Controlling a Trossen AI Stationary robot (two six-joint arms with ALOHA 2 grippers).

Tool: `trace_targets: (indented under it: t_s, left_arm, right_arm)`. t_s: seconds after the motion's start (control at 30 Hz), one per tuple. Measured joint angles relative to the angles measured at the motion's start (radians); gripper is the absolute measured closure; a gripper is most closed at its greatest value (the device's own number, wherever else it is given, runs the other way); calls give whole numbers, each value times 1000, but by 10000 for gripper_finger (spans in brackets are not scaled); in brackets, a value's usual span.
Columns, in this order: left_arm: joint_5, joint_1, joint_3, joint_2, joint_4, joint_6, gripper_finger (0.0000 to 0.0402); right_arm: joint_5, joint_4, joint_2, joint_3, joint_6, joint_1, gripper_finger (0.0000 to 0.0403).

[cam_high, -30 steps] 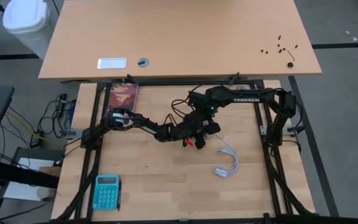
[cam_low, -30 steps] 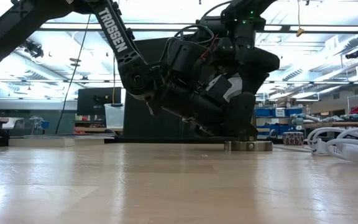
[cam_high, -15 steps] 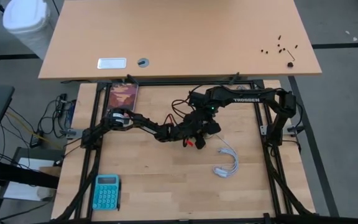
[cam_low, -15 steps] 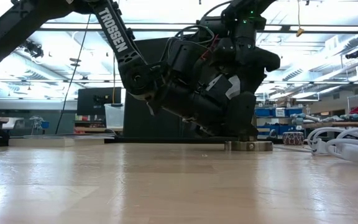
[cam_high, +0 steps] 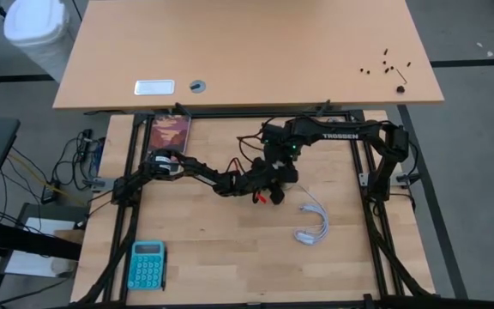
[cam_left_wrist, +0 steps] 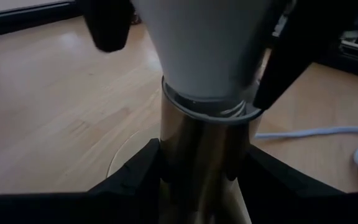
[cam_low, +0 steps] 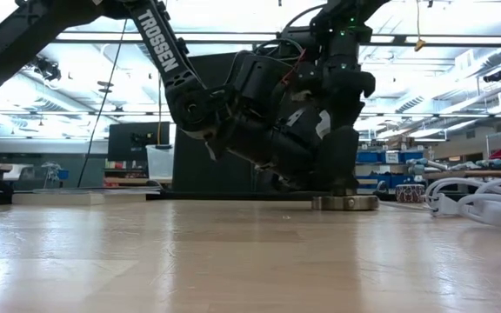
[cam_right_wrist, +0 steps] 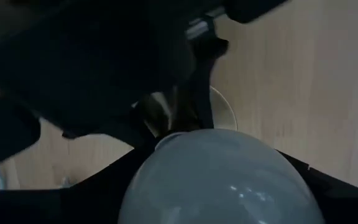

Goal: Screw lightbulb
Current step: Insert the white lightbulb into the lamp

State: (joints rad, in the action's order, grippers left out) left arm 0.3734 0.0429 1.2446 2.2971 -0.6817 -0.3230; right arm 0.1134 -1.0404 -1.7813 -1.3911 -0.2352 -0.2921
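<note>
The white lightbulb [cam_left_wrist: 204, 43] stands upright with its narrow end in the brass socket [cam_left_wrist: 204, 149]. The socket's round base [cam_low: 344, 203] rests on the table at mid-table. My left gripper [cam_high: 267, 185] comes in low from the table's left and is shut on the socket. My right gripper [cam_high: 278, 174] stands over it, pointing down, and is shut on the bulb, whose dome fills the right wrist view [cam_right_wrist: 216, 180]. In the high view both things are hidden under the grippers. My left gripper pinches the socket's brass stem [cam_left_wrist: 185, 168] between its two fingers [cam_left_wrist: 135, 180], one on each side, below the bulb. It comes in about level from the table's left. The socket stands upright on its base. My right gripper pinches the bulb's white dome [cam_left_wrist: 166, 37] between its two fingers [cam_left_wrist: 291, 56], from above, pointing down. The bulb stands upright with its neck in the socket's mouth [cam_left_wrist: 207, 109].
A white cable [cam_high: 314, 221] lies coiled to the right of the socket and also shows in the low view [cam_low: 481, 204]. A teal calculator [cam_high: 147, 263] lies near the front left, and a booklet [cam_high: 171, 133] lies at the far left.
My right gripper has turned about its upright axis above the socket, and has closed on the bulb. My left gripper and the socket have stayed in place.
</note>
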Motion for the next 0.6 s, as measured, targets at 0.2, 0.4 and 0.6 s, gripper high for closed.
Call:
trace_targets:
  t_s: [0.2, 0.4, 0.6]
  left_arm:
    - [44, 1, 0, -1, 12, -58, 224]
    - [52, 2, 0, -1, 12, -96, 224]
    - [48, 2, -1, -1, 15, -77, 224]
  right_arm:
    - [-96, -15, 1, 0, 128, 17, 125]
    - [-119, -9, 2, 0, 215, 27, 148]
    - [-119, -5, 2, 2, 272, 32, 130]
